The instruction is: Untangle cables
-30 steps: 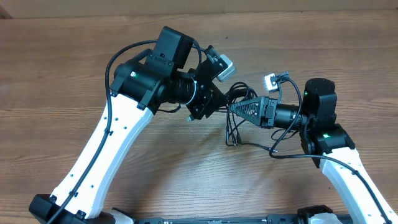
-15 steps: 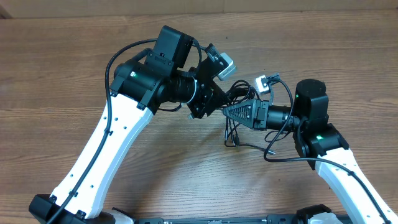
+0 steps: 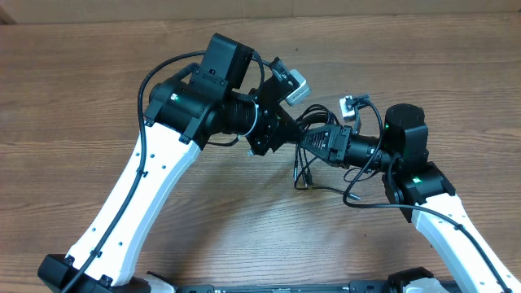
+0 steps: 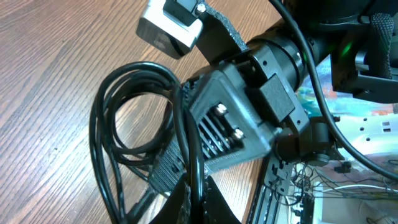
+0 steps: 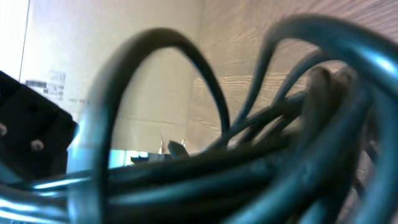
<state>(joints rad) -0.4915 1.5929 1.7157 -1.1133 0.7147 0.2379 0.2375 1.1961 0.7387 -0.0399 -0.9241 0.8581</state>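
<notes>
Pinching a strand of the cables (image 5: 261, 174), the pressed-together left pincer (image 4: 193, 205) is sitting mid-frame overhead, the right pincer (image 3: 305, 141), partly open, whether it is closing impossible to tell, is poking into the loops from the right, and nothing is looking untangled yet: cords are bunching between them.

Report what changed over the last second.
The right gripper pushed left into the cables, toward the left gripper. Whether its jaws moved or it grips the strands yet is unclear. The left gripper stayed where it was, shut on the cables.
</notes>
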